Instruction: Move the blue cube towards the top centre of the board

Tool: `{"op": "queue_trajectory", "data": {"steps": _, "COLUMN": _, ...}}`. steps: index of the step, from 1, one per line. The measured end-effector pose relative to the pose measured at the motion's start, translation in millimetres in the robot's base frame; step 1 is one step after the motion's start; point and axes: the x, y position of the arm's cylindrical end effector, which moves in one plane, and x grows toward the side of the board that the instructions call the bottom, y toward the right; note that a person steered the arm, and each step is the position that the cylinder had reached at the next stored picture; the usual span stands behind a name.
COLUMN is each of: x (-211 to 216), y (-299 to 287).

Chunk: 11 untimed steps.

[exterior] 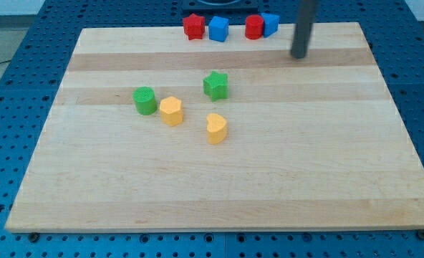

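A blue cube [218, 29] sits at the board's top edge, near the top centre, just right of a red star [193, 26]. A second blue block [270, 24] sits further right at the top edge, touching a red cylinder [254, 27] on its left. My tip [299, 55] is on the board at the view's upper right, below and to the right of that second blue block and well right of the blue cube, touching no block.
A green star [215, 84], a green cylinder [145, 100], a yellow hexagon-like block [171, 111] and a yellow heart-like block [216, 128] stand around the board's middle. The wooden board [212, 186] lies on a blue perforated table.
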Motion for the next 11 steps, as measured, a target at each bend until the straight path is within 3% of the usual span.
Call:
{"op": "queue_trajectory", "data": {"steps": 1, "x": -84, "y": 36}}
{"op": "queue_trajectory", "data": {"steps": 3, "x": -86, "y": 24}}
{"op": "queue_trajectory", "data": {"steps": 4, "x": -86, "y": -91}}
{"op": "queue_trajectory", "data": {"steps": 6, "x": -75, "y": -198}}
{"op": "queue_trajectory", "data": {"steps": 7, "x": -34, "y": -250}}
{"op": "queue_trajectory", "data": {"steps": 8, "x": -9, "y": -256}}
{"op": "queue_trajectory", "data": {"steps": 10, "x": -83, "y": -268}}
{"op": "queue_trajectory", "data": {"steps": 11, "x": -82, "y": -305}}
